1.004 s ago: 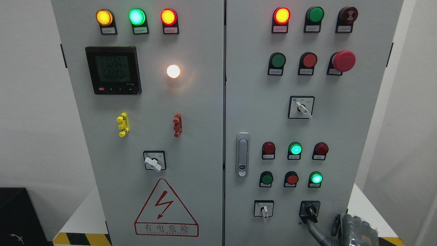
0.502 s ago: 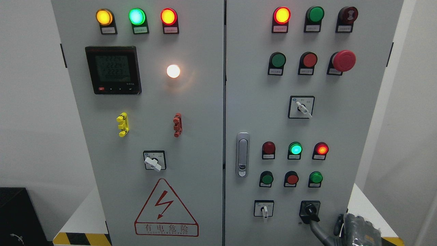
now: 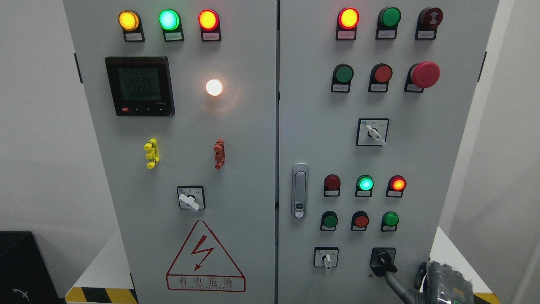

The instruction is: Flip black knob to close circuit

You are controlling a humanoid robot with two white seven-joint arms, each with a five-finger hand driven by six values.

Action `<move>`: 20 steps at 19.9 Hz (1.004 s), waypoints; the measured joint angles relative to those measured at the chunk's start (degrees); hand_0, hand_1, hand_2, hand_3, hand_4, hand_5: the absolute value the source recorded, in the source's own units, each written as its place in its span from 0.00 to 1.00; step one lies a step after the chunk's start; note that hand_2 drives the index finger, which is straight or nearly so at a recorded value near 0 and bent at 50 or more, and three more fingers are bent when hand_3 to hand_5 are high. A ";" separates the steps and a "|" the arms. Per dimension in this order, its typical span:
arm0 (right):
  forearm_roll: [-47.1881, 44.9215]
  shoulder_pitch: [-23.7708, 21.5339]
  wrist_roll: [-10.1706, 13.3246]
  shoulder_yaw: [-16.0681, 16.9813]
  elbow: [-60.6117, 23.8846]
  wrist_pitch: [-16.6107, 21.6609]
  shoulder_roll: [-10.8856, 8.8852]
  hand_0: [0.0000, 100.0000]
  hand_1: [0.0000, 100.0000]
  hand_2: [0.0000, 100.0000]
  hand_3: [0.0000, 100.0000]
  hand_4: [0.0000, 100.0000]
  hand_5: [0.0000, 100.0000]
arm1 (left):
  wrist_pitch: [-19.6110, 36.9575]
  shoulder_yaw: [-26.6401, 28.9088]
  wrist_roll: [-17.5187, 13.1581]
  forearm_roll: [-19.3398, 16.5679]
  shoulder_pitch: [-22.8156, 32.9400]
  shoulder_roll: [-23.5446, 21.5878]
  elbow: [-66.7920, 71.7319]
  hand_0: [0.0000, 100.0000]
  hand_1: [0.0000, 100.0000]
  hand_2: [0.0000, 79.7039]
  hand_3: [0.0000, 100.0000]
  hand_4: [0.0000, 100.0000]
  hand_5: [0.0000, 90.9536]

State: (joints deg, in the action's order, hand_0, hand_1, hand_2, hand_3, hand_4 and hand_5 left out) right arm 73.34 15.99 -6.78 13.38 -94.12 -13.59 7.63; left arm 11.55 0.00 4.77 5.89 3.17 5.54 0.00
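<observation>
The black knob (image 3: 383, 258) sits at the lower right of the right cabinet door (image 3: 405, 156), and its handle points down and to the right. My right hand (image 3: 404, 277) comes in at the bottom right corner. One grey finger (image 3: 394, 282) stretches up and touches the tip of the knob's handle without closing around it. Most of the hand is cut off by the frame edge. Above the knob a red lamp (image 3: 398, 184) and a green lamp (image 3: 365, 184) are lit, while the green button (image 3: 390, 219) is dark. My left arm is out of view.
A white-handled selector (image 3: 326, 258) sits just left of the knob, with a door latch (image 3: 299, 191) further up. The left door carries a meter (image 3: 139, 86), a white switch (image 3: 190, 199) and a warning triangle (image 3: 205, 257). A red emergency button (image 3: 425, 74) protrudes at the upper right.
The knob's handle has swung from pointing down to down-right. The right red lamp came on and the green button below it went dark. My hand shifted slightly right.
</observation>
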 measured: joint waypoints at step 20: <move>-1.02 -1.96 0.42 -0.34 -1.71 1.08 0.06 0.00 0.15 0.79 0.93 0.77 0.80 | -0.29 0.00 0.00 0.00 0.00 0.00 0.00 0.12 0.56 0.00 0.00 0.00 0.00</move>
State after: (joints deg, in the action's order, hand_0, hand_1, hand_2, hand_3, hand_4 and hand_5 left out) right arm 72.33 14.03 -6.36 13.04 -95.83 -12.51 7.69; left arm 11.26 0.00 4.77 5.89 3.17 5.54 0.00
